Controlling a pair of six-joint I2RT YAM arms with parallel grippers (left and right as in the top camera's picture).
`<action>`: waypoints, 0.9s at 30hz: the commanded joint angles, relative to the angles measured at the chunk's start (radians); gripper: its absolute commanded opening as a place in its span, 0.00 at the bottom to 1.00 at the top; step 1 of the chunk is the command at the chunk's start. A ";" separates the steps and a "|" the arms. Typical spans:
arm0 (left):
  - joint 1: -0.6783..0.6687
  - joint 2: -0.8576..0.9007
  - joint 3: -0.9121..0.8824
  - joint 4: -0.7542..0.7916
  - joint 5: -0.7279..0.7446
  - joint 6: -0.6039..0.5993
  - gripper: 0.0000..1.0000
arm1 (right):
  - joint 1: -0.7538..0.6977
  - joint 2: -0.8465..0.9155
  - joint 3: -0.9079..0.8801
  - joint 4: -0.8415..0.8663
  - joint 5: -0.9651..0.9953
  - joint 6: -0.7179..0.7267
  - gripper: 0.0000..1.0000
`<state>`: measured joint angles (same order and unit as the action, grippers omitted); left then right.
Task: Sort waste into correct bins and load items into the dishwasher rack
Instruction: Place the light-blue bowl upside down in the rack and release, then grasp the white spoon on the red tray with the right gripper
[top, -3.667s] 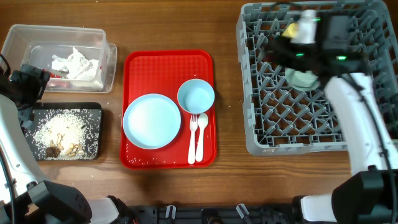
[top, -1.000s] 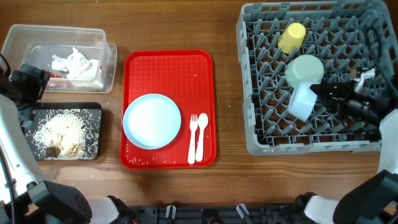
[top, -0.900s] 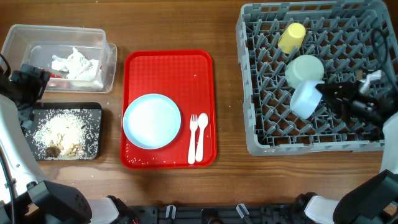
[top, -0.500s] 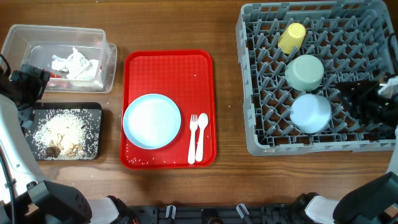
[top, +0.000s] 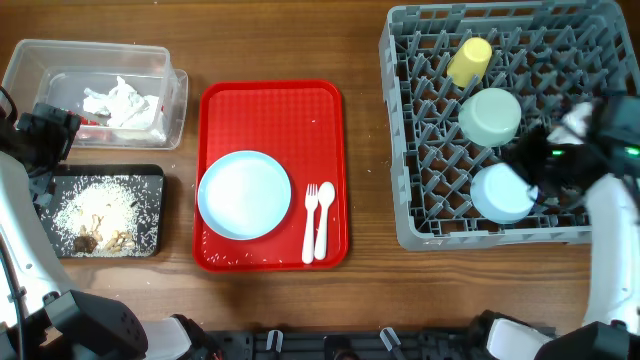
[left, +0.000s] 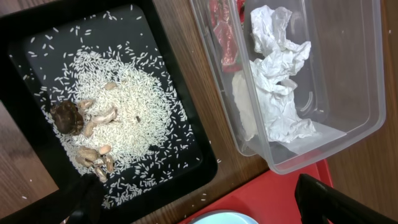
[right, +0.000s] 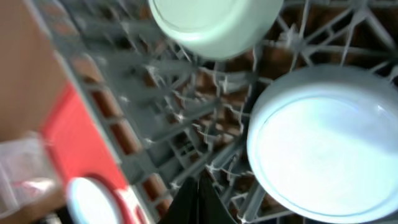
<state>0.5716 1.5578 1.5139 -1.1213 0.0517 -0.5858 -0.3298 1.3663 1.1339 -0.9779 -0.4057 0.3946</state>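
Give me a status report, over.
Left gripper open, empty, over black tray and clear tub. Right gripper shut, empty, above rack. Light-blue bowl, pale-green bowl, yellow cup racked; plate, fork, spoon on red tray, unobstructed.

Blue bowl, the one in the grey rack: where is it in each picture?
Overhead: the light-blue bowl sits in the dishwasher rack, at the lower right of the picture.
Left wrist: not in it.
Right wrist: the bowl fills the right side, seen close up.
Shared landmark: the pale-green bowl, right next to it in the overhead view and at the top edge of the right wrist view.
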 joint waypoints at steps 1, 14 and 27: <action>0.005 -0.002 0.004 0.002 0.004 0.002 1.00 | 0.182 0.000 -0.015 0.075 0.143 0.050 0.06; 0.005 -0.002 0.004 0.002 0.004 0.002 1.00 | 0.934 0.186 -0.012 0.531 0.360 0.193 0.50; 0.005 -0.002 0.004 0.002 0.004 0.002 1.00 | 1.178 0.416 -0.004 0.277 0.555 0.253 0.51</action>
<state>0.5716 1.5578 1.5139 -1.1210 0.0513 -0.5858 0.8211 1.7786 1.1187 -0.6758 0.0261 0.6292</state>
